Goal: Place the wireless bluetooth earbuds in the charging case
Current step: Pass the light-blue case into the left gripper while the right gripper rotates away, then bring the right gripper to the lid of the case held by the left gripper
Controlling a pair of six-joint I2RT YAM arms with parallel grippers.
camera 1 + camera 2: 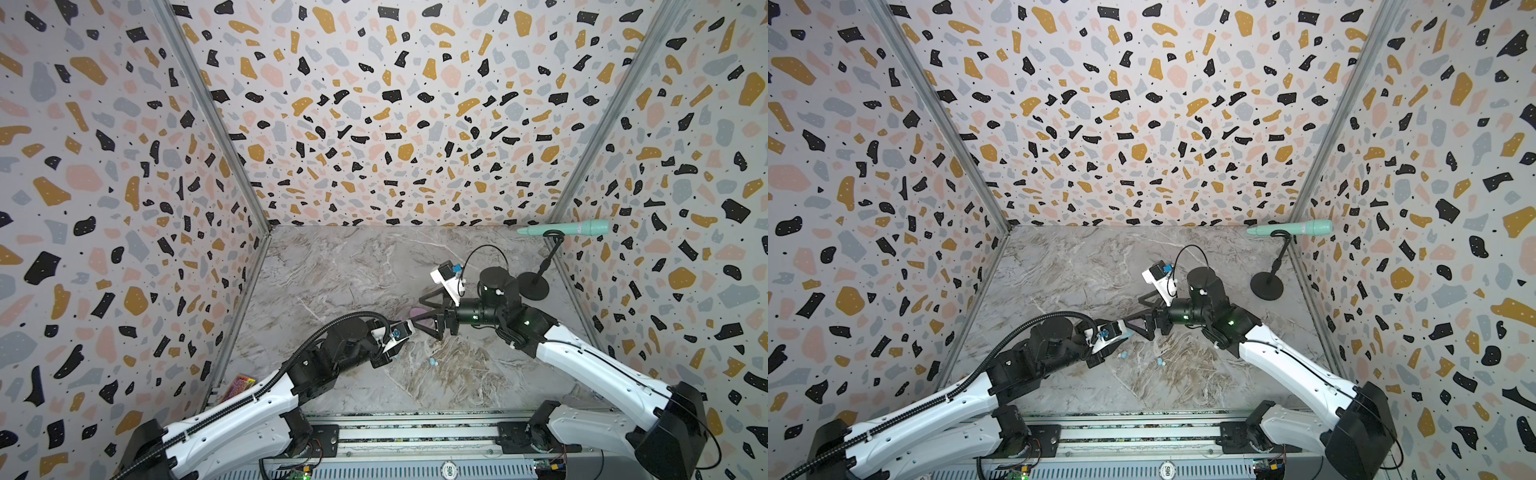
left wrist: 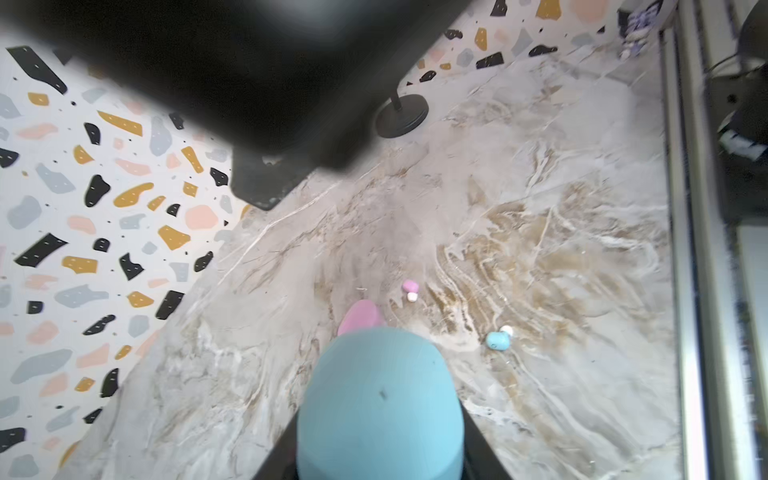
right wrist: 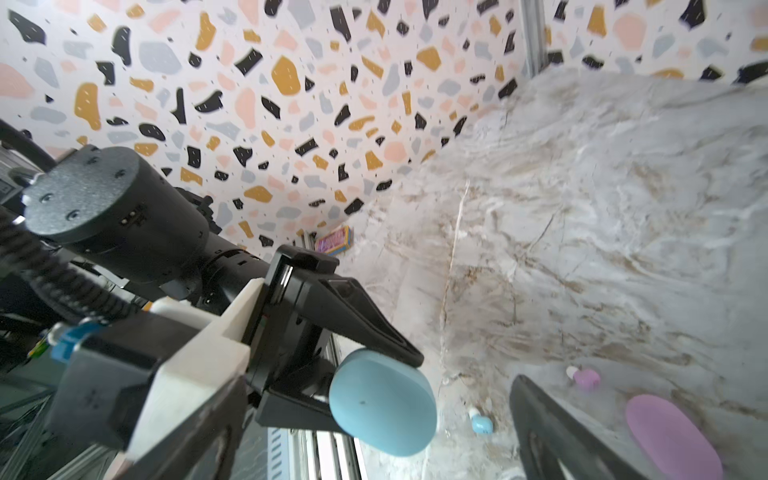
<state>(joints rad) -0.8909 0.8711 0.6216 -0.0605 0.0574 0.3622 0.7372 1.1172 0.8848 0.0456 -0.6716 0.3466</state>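
The wireless bluetooth earbuds [image 3: 481, 423] in view lie loose on the marble table [image 1: 332, 266], outside both cases. A light blue earbud [image 1: 433, 362] sits near the table's middle, at about five o'clock from the left tool [image 2: 380, 449]. A pink earbud [image 2: 410, 289], clear only in the wrist views, rests just beside the pink charging case [image 2: 360, 318], apart from it. The left tool is clamped on the blue charging case [image 1: 1127, 330], lifted off the table, its rounded end sticking out past the fingers [image 3: 374, 328]. The right tool [image 1: 415, 310] reaches in from three o'clock, jaws wide apart and holding nothing. In a top view the pink charging case shows between them. Neither tool touches it. At the table's two o'clock corner a teal microphone [image 1: 577, 227] rests on a black stand [image 1: 534, 286].
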